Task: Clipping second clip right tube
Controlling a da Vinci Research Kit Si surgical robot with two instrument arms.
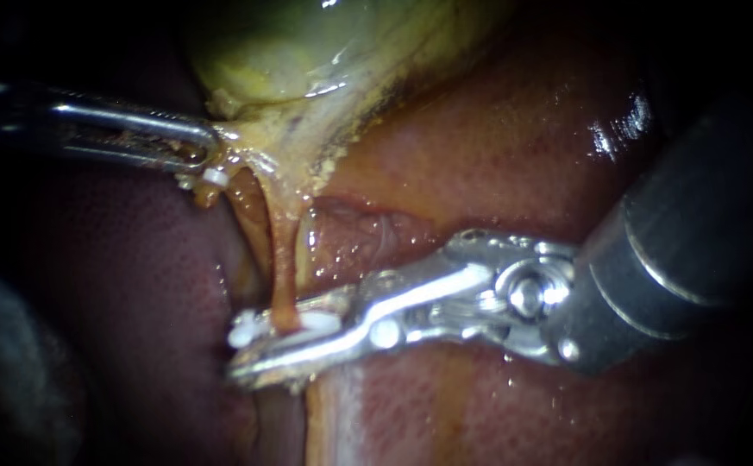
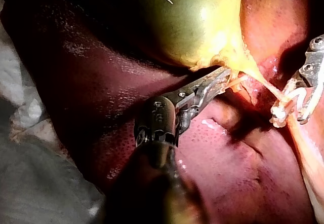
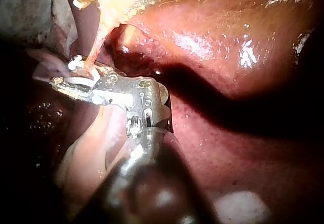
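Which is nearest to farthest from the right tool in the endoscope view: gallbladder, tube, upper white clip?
1. Tube: crossing the right tool, within its held clip.
2. Upper white clip: up and left, under the gallbladder's edge.
3. Gallbladder: top, farthest.

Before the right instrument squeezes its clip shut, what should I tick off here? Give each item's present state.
1. The tube lies inside the loaded clip held by the right instrument: ok.
2. The loaded clip's end shows beyond the tube, so it spans the full width: ok.
3. The left instrument grips the yellow tissue, and the tube runs straight and stretched: ok.
4. The liver is free of the loaded clip: cannot tell, since the clip's underside is hidden.
5. The loaded clip sits well apart from the other white clip: ok.
6. Which tube the other white clip sits on: cannot tell.
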